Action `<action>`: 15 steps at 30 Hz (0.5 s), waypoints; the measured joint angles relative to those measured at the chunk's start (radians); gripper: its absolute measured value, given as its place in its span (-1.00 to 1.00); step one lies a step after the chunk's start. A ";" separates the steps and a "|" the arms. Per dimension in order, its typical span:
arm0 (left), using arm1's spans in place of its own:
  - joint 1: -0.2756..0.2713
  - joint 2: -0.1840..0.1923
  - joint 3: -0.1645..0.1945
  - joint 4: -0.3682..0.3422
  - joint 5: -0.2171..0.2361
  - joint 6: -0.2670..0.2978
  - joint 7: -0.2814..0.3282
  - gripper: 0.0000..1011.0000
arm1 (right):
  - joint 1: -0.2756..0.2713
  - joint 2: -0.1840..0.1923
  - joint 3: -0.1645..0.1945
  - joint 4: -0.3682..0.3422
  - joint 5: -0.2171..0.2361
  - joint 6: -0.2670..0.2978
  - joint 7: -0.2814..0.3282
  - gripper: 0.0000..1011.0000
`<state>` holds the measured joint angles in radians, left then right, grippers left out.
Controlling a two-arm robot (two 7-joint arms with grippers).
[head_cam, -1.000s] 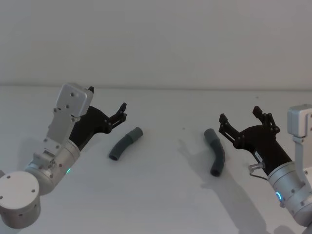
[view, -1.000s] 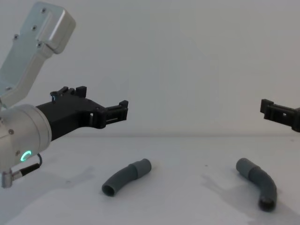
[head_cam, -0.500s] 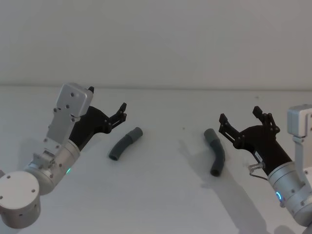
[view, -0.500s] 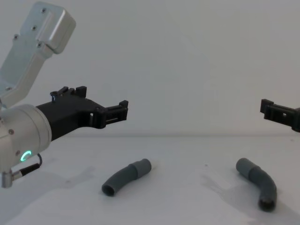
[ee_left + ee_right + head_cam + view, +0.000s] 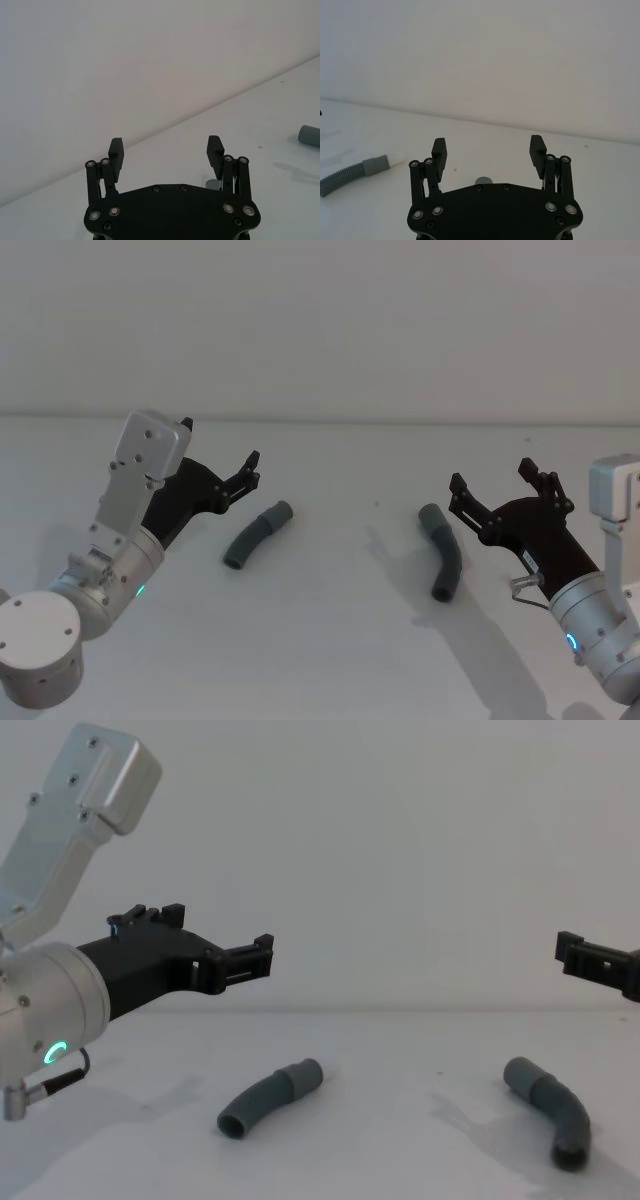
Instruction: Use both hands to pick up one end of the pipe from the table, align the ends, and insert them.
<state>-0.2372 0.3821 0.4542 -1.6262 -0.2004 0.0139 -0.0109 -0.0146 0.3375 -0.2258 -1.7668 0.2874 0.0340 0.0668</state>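
Note:
Two curved dark-grey pipe pieces lie apart on the white table (image 5: 330,640). The left piece (image 5: 255,535) (image 5: 268,1097) rests just right of my left gripper (image 5: 220,445) (image 5: 215,930), which hovers open above the table with nothing between its fingers. The right piece (image 5: 441,552) (image 5: 550,1105) lies just left of my right gripper (image 5: 492,476), also open and holding nothing. In the right wrist view, beyond the open gripper (image 5: 489,147), the left piece (image 5: 355,172) shows its ribbed body and grey cuff. The left wrist view shows its open gripper (image 5: 165,148) and a grey cuff (image 5: 309,136) farther off.
A pale wall (image 5: 320,330) rises behind the table's far edge. Bare table lies between the two pieces and in front of them.

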 joint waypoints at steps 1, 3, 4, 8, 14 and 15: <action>0.000 0.000 0.000 0.000 0.000 0.000 0.000 0.98 | 0.000 0.000 0.000 0.000 0.000 0.000 0.000 0.98; 0.000 0.000 0.000 0.000 0.000 0.000 0.000 0.98 | 0.000 0.000 0.000 0.000 0.000 0.000 0.000 0.98; 0.000 0.000 0.000 0.000 0.000 0.000 0.000 0.98 | 0.000 0.000 0.000 0.000 0.000 0.000 0.000 0.98; 0.000 0.000 0.000 0.000 0.000 0.000 0.000 0.98 | 0.000 0.000 0.000 0.000 0.000 0.000 0.000 0.98; 0.000 0.000 0.000 0.000 0.000 0.000 0.000 0.98 | 0.000 0.000 0.000 0.000 0.000 0.000 0.000 0.98; 0.000 0.000 0.000 0.000 0.000 0.000 0.000 0.98 | 0.000 0.000 0.000 0.000 0.000 0.000 0.000 0.98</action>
<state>-0.2372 0.3821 0.4542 -1.6262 -0.2004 0.0139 -0.0109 -0.0146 0.3375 -0.2258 -1.7668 0.2874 0.0340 0.0667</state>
